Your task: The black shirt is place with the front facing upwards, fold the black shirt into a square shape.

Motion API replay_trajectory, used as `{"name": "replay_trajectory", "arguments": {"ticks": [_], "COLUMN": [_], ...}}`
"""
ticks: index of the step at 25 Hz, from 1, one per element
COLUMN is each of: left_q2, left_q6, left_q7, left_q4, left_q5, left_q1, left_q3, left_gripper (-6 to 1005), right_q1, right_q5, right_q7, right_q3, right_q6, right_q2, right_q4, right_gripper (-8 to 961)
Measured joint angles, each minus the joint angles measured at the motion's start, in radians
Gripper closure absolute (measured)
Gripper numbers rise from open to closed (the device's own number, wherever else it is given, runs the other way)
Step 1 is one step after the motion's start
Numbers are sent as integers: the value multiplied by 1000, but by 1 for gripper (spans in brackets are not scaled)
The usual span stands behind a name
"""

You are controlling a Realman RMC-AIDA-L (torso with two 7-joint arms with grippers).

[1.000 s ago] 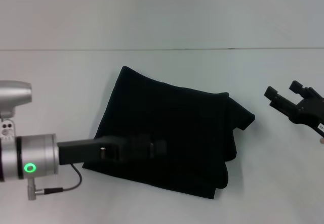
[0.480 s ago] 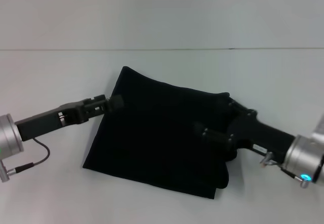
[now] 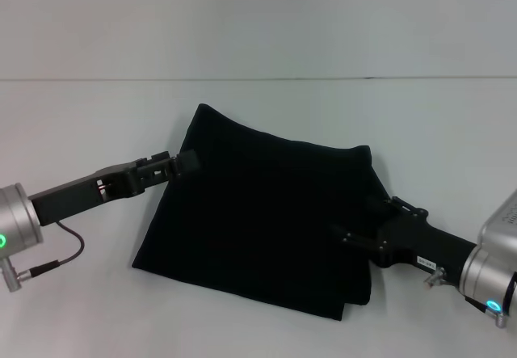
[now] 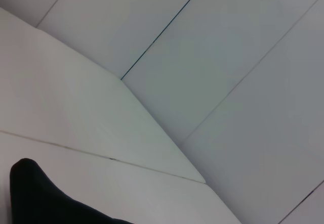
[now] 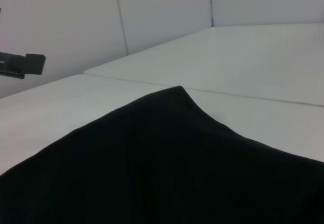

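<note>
The black shirt [image 3: 258, 221] lies in the middle of the white surface [image 3: 81, 115], already folded into a blocky shape that sits a bit crooked. No white letters show.

The left pincer [image 3: 187, 162] is at the shirt's left edge, near the far corner. It is raised above the cloth there, and it is spread wide open. The right pincer [image 3: 355, 241] is low over the shirt's right side, near the front corner. Its tips are black on black, but it is spread open too.

The step looks like tidying the edges. To do it well, each pincer should push or tug gently, just at the edge, so the layers below do not slide. The right side looks bumpy, with layers peeking out near the front. That side needs squaring most.

The head view shows the whole shirt and both arms. The right wrist view shows the cloth from close and low, rising to a soft peak at 1 corner. The left pincer shows far off there. The left wrist view shows only 1 rounded black corner, plus bare surface and wall.
</note>
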Motion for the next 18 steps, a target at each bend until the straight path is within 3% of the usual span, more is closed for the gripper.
{"name": "replay_trajectory", "arguments": {"ticks": [7,10,15,18], "left_q2": [6,23,92,114], "left_q6": [-38,-93,-307,-440], "left_q7": [-45,-140,-429,-520], "left_q4": [-6,-7,-35,-71], "left_q5": [1,9,62,107], "left_q1": [-23,-48,-124,-170], "left_q3": [1,12,151,226], "left_gripper": [39,39,40,39], "right_q1": [-33,-70,-130,-144], "right_q5": [10,10,-32,-88], "right_q7": [-3,-9,-25,-50], "right_q3": [21,27,-12,-24], "right_q6": [-72,-152,-275,-298], "right_q2": [-4,-5,-9,-7], "right_q4": [-26,-61,-106,-107], "right_gripper": [27,27,27,27]}}
